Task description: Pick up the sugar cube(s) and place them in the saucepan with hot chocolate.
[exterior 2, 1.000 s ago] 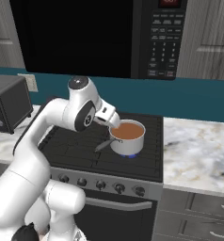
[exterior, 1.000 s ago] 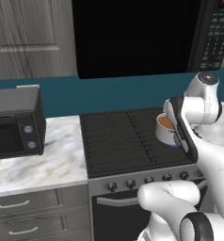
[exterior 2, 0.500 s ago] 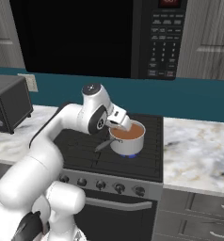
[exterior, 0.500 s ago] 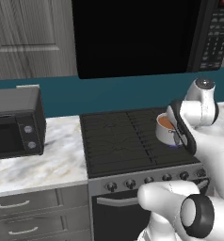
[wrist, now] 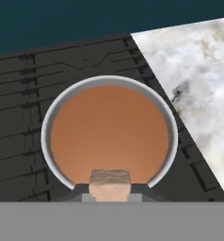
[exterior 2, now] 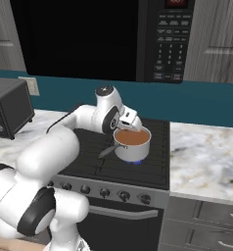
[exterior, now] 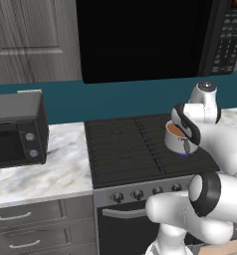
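End effector (wrist: 109,197): pinches the sugar cube (wrist: 109,184) between its two dark tips, poised over the near rim of the saucepan (wrist: 47,123).
Sugar cube: a small, pale tan block with a rough, mottled face, gripped above the pan's edge rather than its centre, judging by the hand view.
Saucepan: a round steel pot of smooth brown hot chocolate, sitting on a burner of the stove (exterior 2: 152,166), its short handle (exterior 2: 105,151) pointing toward the knobs.
Risk: let go here, the cube may clip the rim and bounce onto the black grates, since it hangs close to the pan's wall; a drop from height could also splash the liquid.
Risk, second: a low pass forward could knock the pot's rim and shove it off the burner.
Counter (exterior 2: 206,162): marbled white stone beside the stove, just right of the pan.
Beyond: a teal backsplash and a black microwave (exterior 2: 170,39) mounted above the stove.
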You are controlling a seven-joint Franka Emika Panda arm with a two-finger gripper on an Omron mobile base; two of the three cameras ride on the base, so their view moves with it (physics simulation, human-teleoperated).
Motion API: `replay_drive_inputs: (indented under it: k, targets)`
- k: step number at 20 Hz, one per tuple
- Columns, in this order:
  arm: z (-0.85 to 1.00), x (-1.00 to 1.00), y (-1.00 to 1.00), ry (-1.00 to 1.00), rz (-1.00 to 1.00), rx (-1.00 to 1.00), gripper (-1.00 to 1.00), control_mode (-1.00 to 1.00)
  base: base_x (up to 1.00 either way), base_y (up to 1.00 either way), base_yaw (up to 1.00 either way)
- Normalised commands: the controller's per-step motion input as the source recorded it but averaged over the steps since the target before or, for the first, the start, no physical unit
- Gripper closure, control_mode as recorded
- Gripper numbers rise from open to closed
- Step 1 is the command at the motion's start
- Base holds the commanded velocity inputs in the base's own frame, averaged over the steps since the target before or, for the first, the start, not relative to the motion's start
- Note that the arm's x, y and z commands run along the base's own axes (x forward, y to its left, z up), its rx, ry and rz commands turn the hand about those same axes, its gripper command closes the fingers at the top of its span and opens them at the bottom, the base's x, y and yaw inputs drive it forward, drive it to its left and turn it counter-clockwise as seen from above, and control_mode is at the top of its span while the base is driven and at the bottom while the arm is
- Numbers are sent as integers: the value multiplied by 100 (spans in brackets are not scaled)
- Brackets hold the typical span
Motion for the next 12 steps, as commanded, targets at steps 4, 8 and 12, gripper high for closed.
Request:
replay_drive_inputs:
  k: [4, 8, 12]
  targets:
    - [-45, 25, -31, 7, 0, 0, 100, -100, 0, 0, 0]
    - [-50, 20, -34, 10, 0, 0, 100, -100, 0, 0, 0]
    - [-29, 37, -17, 8, 0, 0, 100, -100, 0, 0, 0]
